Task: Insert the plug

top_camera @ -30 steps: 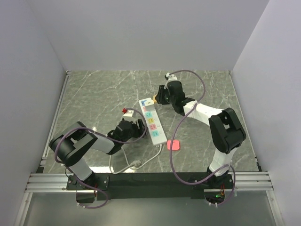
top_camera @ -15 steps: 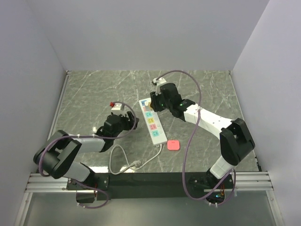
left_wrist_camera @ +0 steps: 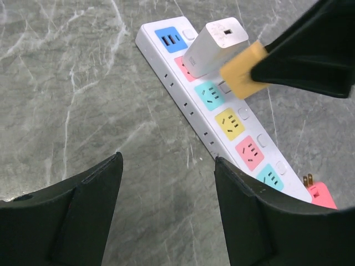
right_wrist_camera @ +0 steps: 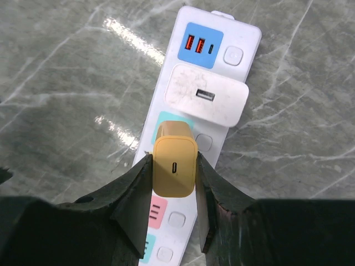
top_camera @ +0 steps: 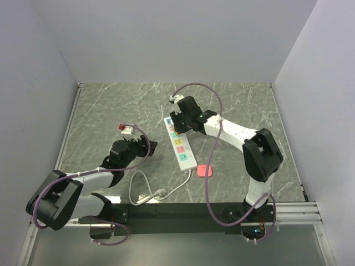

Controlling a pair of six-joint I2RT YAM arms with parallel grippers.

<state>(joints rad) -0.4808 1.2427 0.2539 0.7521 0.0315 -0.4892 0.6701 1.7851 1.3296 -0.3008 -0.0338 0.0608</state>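
Note:
A white power strip with coloured sockets lies mid-table. A white charger sits in its socket next to the blue USB panel. My right gripper is shut on a yellow plug and holds it over the strip, just past the white charger, by the cyan socket. I cannot tell if its prongs touch the strip. The left wrist view shows the yellow plug beside the white charger. My left gripper is open and empty over bare table, left of the strip.
A pink plug lies on the table by the strip's near end and shows in the left wrist view. The strip's white cable loops toward the front edge. Grey walls enclose the marble table.
My right gripper has carried the yellow plug left, from beside the strip's far end to over the strip. My left gripper has drawn back left, away from the strip.

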